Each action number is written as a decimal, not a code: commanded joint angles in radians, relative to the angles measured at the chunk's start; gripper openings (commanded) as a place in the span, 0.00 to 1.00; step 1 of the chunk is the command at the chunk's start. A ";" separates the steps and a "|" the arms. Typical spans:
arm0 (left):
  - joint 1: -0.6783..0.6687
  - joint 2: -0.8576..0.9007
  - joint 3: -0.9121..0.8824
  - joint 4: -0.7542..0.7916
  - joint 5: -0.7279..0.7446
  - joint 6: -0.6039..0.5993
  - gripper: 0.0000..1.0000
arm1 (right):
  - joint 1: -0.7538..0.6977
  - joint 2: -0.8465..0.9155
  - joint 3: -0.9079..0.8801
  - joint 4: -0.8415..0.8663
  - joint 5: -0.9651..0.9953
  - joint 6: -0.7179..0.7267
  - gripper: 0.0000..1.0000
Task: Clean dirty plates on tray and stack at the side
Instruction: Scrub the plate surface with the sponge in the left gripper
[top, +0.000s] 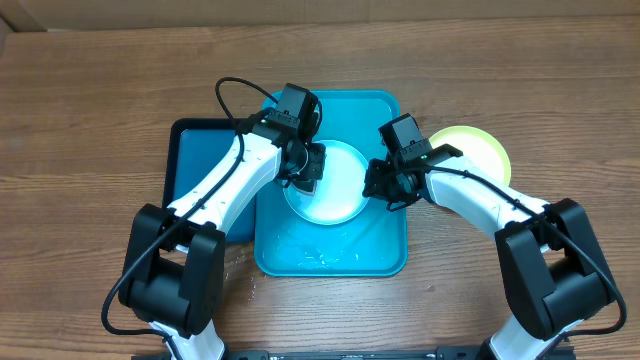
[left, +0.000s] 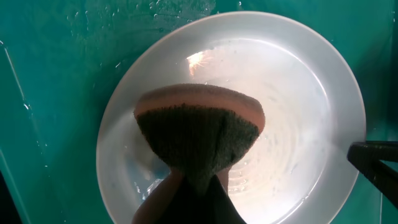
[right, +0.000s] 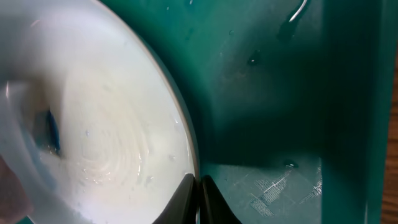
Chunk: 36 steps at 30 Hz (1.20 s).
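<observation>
A light blue plate (top: 340, 195) with a pale centre lies in the turquoise tray (top: 380, 250). My left gripper (top: 305, 165) is shut on a sponge (left: 199, 124) with an orange back and a dark green scrub face. It holds the sponge just above the left part of the plate (left: 298, 93). My right gripper (top: 385, 188) is shut on the plate's right rim, and its fingers (right: 199, 196) pinch the edge. A small blue smear (right: 53, 130) shows on the wet plate (right: 106, 124). A yellow-green plate (top: 478, 150) lies on the table to the right of the tray. I see no third plate.
A smaller dark blue tray (top: 195, 160) lies to the left of the turquoise tray, partly under my left arm. Water wets the turquoise tray's front floor (top: 320, 250). Bare wooden table (top: 90, 100) surrounds both trays.
</observation>
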 joint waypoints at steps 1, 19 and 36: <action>-0.002 0.014 0.003 -0.011 -0.012 -0.012 0.04 | -0.001 0.003 -0.002 0.010 -0.014 0.003 0.04; -0.003 0.206 0.003 -0.013 0.160 0.023 0.04 | -0.001 0.003 -0.002 0.013 -0.021 0.003 0.04; 0.151 0.124 0.228 -0.109 0.576 0.113 0.04 | -0.001 0.003 -0.002 0.013 -0.025 0.002 0.04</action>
